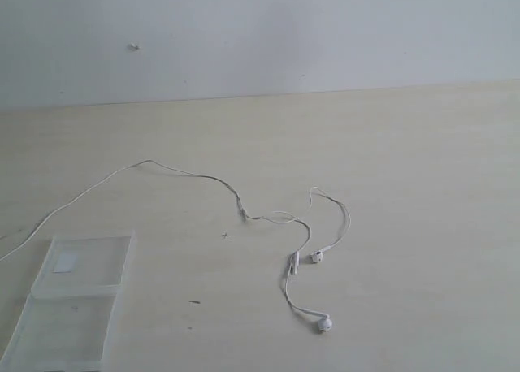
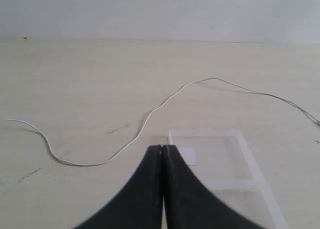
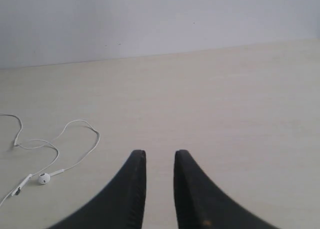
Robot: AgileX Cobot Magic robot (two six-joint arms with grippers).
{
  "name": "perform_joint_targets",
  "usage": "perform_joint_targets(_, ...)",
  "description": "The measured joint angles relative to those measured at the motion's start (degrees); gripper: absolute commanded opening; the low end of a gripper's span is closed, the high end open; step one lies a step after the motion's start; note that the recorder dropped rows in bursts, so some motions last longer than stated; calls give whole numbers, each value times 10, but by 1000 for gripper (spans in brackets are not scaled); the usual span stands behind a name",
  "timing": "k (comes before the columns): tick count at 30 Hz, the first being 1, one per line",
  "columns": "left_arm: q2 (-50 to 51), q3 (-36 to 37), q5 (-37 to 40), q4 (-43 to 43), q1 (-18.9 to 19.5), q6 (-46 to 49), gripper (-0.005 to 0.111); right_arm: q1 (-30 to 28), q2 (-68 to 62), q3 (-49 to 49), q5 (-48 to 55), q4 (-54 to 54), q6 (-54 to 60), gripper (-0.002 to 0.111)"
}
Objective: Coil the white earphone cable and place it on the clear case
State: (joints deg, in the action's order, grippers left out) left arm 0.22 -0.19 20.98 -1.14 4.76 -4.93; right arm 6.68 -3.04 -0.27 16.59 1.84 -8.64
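The white earphone cable [image 1: 203, 177] lies loose across the pale table, running from the left edge to two earbuds [image 1: 323, 324] and a slim remote [image 1: 293, 263] at the middle right. The clear case [image 1: 77, 295] lies open and flat at the lower left, a white sticker [image 1: 65, 263] on its far half. Neither arm shows in the exterior view. My left gripper [image 2: 162, 148] is shut and empty, well above the table, with the cable [image 2: 150, 116] curving past it. My right gripper [image 3: 160, 154] is open with bare table between its fingers; an earbud [image 3: 44, 178] lies off to one side.
A pale wall [image 1: 260, 31] rises behind the table's far edge, with a small white mark [image 1: 134, 46] on it. Small dark specks [image 1: 195, 302] dot the tabletop near the case.
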Motion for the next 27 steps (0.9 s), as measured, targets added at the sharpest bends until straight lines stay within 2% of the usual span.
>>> perform_joint_targets(15, 0, 0, -2, 11, 0, 1, 0, 0, 0, 0, 0, 0, 0, 21)
perform_joint_targets(24, 0, 2, -168, 20, 0, 2, 0, 0, 0, 0, 0, 0, 0, 21)
perform_joint_targets(27, 0, 2, -267, 20, 0, -14, 0, 0, 0, 0, 0, 0, 0, 21)
